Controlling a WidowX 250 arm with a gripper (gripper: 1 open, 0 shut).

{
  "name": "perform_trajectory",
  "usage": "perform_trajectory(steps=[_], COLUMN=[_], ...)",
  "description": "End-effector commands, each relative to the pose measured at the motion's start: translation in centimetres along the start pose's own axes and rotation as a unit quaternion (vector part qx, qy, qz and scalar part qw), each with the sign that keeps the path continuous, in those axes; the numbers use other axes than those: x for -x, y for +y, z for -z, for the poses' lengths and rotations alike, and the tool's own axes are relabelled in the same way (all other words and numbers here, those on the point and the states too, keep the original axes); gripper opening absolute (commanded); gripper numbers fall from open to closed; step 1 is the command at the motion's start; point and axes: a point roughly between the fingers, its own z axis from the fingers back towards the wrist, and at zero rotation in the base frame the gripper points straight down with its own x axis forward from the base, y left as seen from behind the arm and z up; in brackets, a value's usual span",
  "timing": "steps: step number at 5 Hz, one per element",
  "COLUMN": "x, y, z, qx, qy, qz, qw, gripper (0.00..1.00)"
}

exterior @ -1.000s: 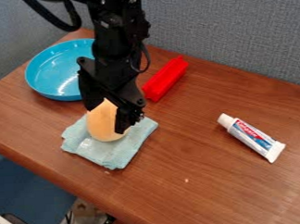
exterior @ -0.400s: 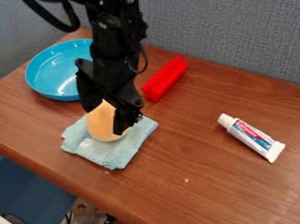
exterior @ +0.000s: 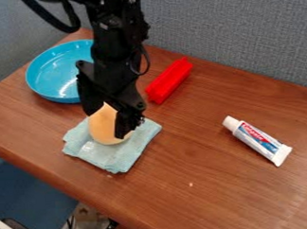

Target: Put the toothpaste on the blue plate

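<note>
Lying on the wooden counter (exterior: 208,152) at the near right, well apart from everything else, the toothpaste (exterior: 257,139) is seen. The end effector (exterior: 109,121), jaws spread, is lowered around an orange object (exterior: 106,126) on the teal cloth (exterior: 112,144). Farther back, a red block (exterior: 170,79) and the blue plate (exterior: 56,70) are seen; nothing can be seen in the plate.

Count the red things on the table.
1: the red block, behind the hand, right of the blue plate. The arm could hide something small.
</note>
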Motion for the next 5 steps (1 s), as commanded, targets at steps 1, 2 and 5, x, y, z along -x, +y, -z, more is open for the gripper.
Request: perform_trajectory(steps=[1, 2, 5], x=[-0.3, -0.3, -0.5], y=[0.5, 0.5, 0.5], z=[-0.5, -0.9, -2.3], qx=[-0.001, 0.002, 0.007], qy=[-0.008, -0.009, -0.015], qz=[-0.008, -0.008, -0.007], qw=[0.9999, 0.9999, 0.9998], gripper=[1.0, 1.0, 1.0])
